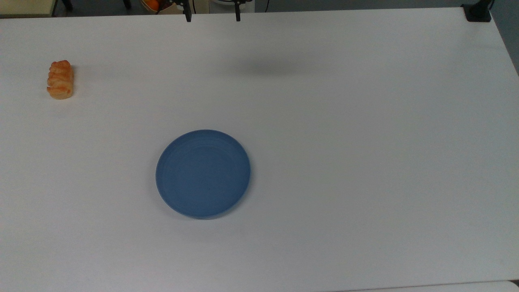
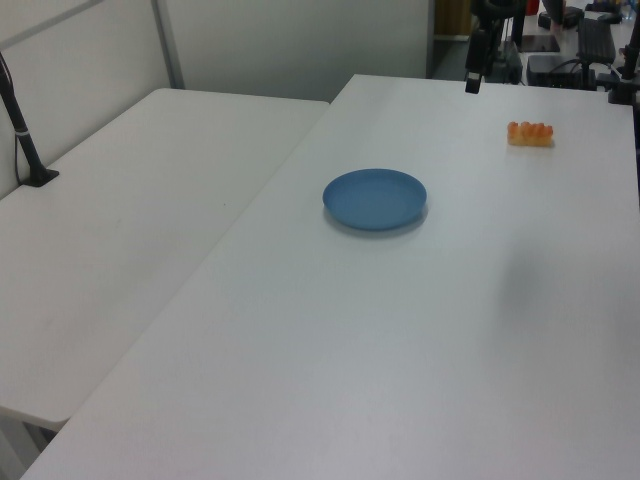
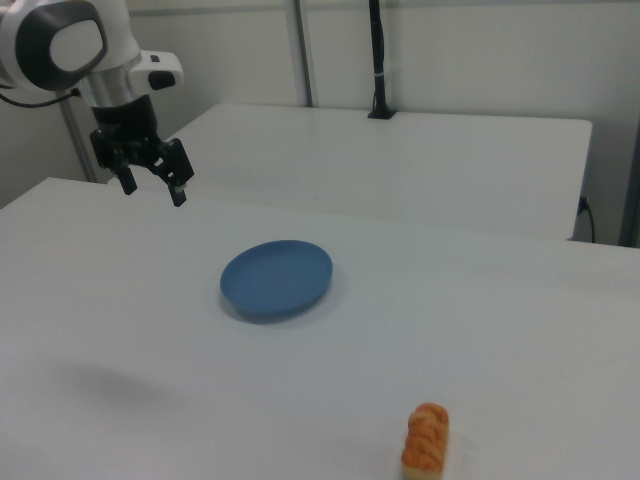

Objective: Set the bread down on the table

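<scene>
The bread, just one loaf, sits on the table by its near edge in the right view, flat on the bare tabletop. One blue plate lies further in, mid-table, with nothing on it. Furthest back, the single gripper hangs above the far edge, pointing down, fingers spread wide with nothing between them, well apart from the bread.

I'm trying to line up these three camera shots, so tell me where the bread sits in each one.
Top view: the bread lies on the table near the top view's left edge.
Left view: the bread is at the upper right.
Right view: the bread is at the bottom, right of centre.
Shared landmark: the blue plate, well apart from the bread.
</scene>
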Tool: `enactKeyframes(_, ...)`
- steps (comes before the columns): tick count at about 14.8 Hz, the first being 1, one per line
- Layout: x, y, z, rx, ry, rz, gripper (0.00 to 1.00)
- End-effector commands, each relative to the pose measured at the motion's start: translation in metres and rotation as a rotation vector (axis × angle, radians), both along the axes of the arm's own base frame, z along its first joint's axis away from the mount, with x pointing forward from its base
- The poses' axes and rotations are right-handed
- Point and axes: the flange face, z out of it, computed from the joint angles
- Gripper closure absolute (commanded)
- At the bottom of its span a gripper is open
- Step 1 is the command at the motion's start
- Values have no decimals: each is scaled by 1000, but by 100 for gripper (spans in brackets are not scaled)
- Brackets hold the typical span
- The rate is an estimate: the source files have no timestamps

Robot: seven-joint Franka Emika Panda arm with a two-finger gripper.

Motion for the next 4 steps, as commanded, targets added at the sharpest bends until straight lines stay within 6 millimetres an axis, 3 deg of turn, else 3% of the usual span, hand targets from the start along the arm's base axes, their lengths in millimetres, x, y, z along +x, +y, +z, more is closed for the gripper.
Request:
enactKeyframes(1,0,0,-3,-10,-20,21,0)
enactKeyframes(4,1,2,-6,-12,-14,25,0)
